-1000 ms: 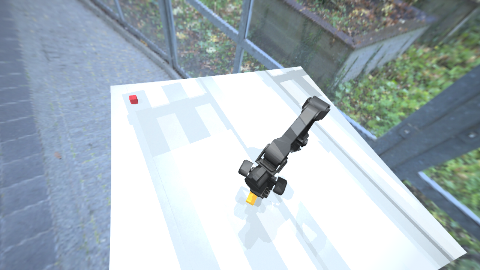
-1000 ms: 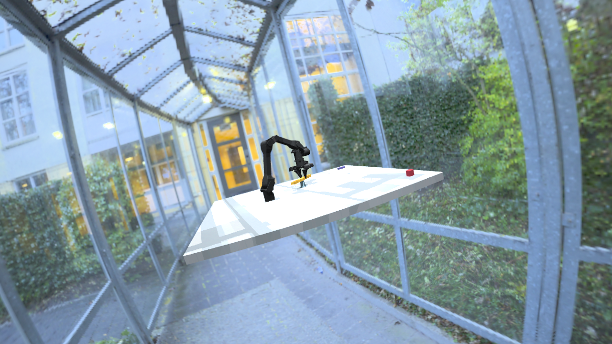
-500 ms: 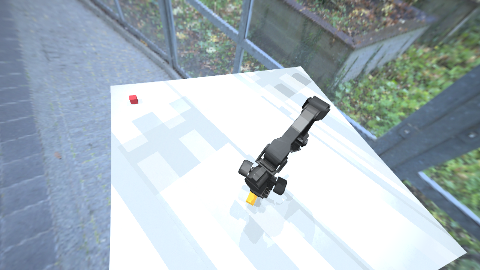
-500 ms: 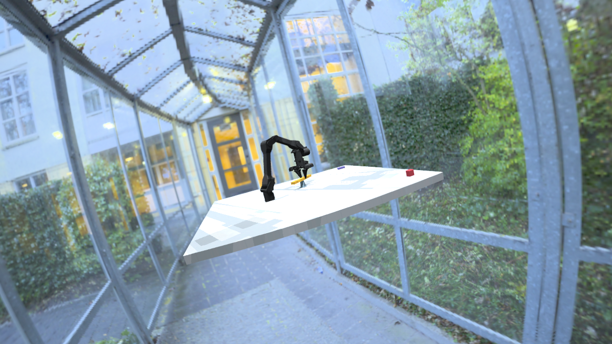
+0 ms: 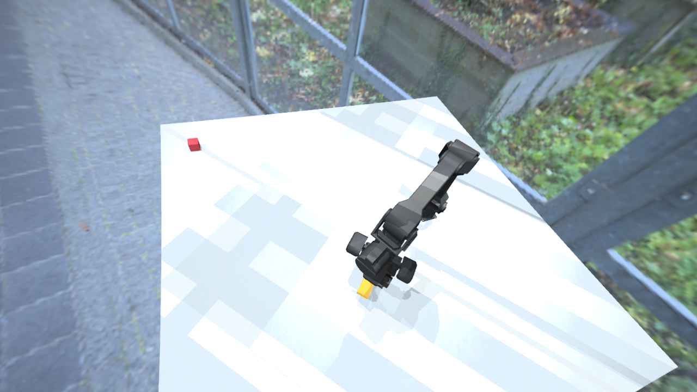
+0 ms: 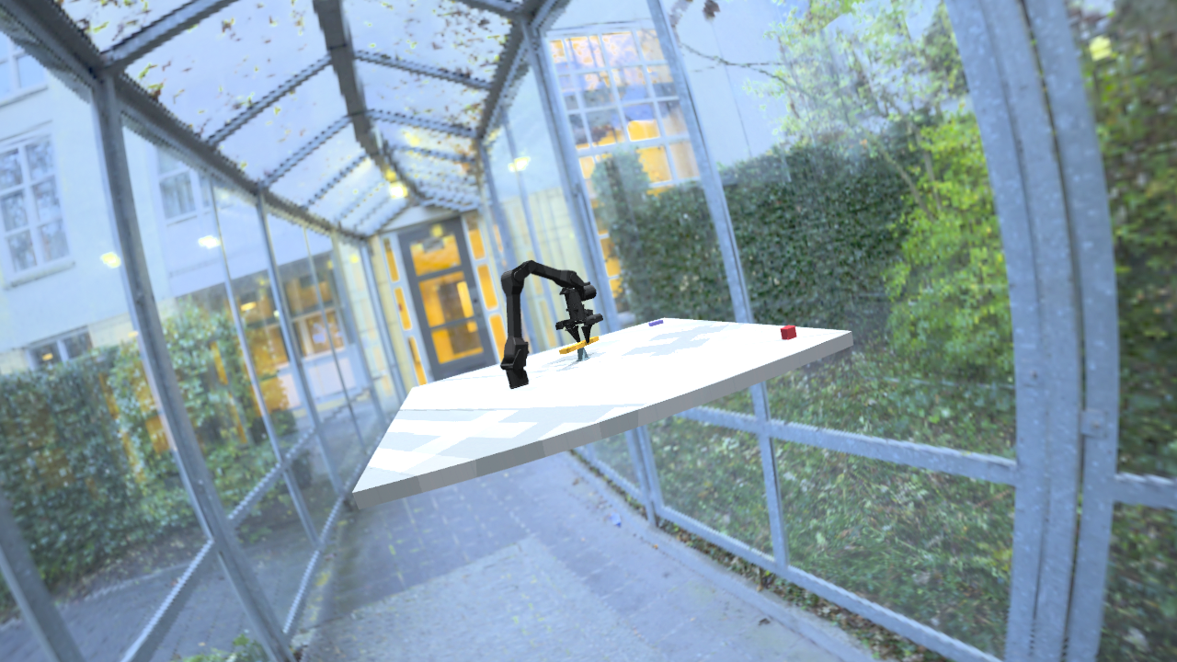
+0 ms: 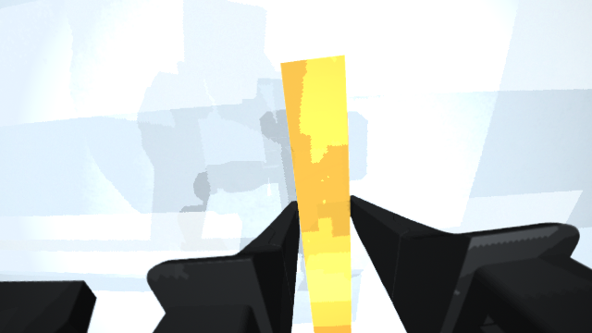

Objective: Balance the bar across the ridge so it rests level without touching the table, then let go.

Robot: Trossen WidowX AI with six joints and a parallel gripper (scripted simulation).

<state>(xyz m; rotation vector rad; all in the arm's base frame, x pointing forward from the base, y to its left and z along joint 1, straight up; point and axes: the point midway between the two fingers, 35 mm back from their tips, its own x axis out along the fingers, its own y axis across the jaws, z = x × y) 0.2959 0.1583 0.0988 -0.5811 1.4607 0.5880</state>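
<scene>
The fingers [image 6: 586, 340] stand partly open, close along both sides of the yellow bar [image 5: 364, 288] [image 6: 569, 350] [image 7: 325, 185], clamping nothing. The bar lies across the ridge [image 6: 582, 355], off the worktop [image 5: 273, 160] [image 6: 494, 419]; from above, it pokes out toward seven o'clock. A red cube [image 5: 194, 144] [image 6: 788, 332] sits well apart, toward ten.

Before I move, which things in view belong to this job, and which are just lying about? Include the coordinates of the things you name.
Part of the job:
- yellow bar [image 5: 364, 288] [image 6: 567, 350] [image 7: 324, 180], at the pincer's [image 5: 381, 261] [image 6: 586, 342] [image 7: 324, 203] fingertips
- grey-green ridge [image 6: 582, 355], under the bar
- white table [image 5: 243, 160] [image 6: 494, 419] [image 7: 416, 46], which the bar mustn't touch

Just lying about:
- red cube [image 5: 194, 144] [image 6: 788, 332]
- small purple piece [image 6: 655, 323], near the table's far edge in the exterior view
</scene>
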